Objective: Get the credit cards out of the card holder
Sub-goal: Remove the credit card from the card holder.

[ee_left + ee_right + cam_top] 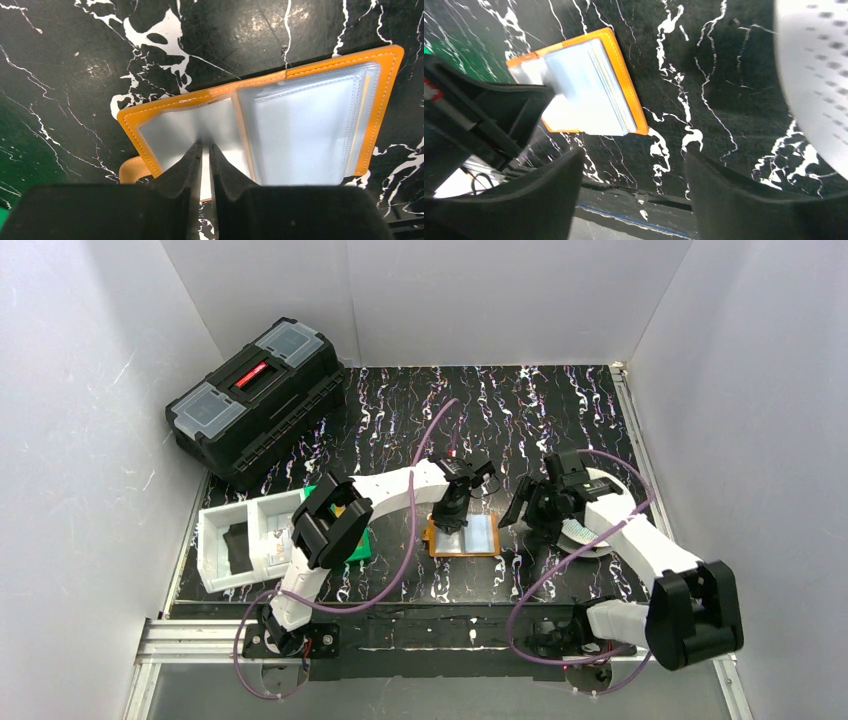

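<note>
The orange card holder (462, 537) lies open on the black marbled table, its silvery-clear pockets facing up. It also shows in the left wrist view (305, 75) and the right wrist view (624, 85). My left gripper (450, 517) is shut, its fingertips (197, 150) pressing down on the left inner pocket near the fold. My right gripper (535, 512) is open and empty, hovering just right of the holder. No credit cards show plainly; the pockets look pale and silvery.
A white patterned disc (590, 533) lies under the right arm and fills the right wrist view's corner (819, 85). A green bin (358, 543) and a white tray (215, 530) stand at the left. A black toolbox (255, 400) stands at the back left.
</note>
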Action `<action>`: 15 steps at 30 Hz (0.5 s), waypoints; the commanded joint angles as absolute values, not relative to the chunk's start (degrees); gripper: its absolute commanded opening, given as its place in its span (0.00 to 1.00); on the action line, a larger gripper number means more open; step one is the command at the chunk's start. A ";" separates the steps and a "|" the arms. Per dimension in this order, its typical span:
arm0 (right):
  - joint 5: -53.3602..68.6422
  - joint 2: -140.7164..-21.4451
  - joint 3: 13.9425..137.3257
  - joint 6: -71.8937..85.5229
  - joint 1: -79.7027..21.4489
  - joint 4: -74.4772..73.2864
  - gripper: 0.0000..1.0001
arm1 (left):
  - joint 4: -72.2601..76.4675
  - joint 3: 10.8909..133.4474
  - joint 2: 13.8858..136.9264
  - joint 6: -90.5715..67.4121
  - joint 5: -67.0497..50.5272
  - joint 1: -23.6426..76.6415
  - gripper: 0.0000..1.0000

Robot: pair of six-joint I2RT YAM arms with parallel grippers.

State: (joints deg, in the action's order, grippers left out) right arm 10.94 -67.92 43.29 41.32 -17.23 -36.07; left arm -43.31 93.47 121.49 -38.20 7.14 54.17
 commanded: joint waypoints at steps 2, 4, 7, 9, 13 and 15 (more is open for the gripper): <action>15.42 -74.33 46.28 40.28 -21.01 -31.02 0.59 | -39.47 86.75 121.51 -40.03 2.40 52.87 0.05; 15.39 -76.72 47.80 40.61 -22.82 -30.28 0.45 | -38.31 85.23 120.78 -40.05 1.29 52.21 0.02; 14.55 -80.71 50.03 41.04 -25.19 -29.63 0.29 | -36.87 83.57 119.89 -40.05 0.08 51.49 0.01; 14.33 -83.22 51.24 41.28 -26.01 -29.70 0.22 | -36.34 82.83 119.62 -40.09 0.00 51.15 0.01; 12.07 -86.59 51.87 41.66 -26.58 -29.80 0.14 | -35.71 81.80 119.10 -40.13 -2.04 50.78 0.00; 11.14 -87.49 51.67 41.62 -26.63 -29.66 0.13 | -35.45 81.34 119.01 -40.06 -2.40 50.66 0.00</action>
State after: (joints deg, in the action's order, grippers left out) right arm 13.34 -85.97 50.15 41.67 -26.35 -30.13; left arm -35.16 85.08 116.75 -39.66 -0.14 50.22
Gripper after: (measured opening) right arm 0.139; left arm 0.009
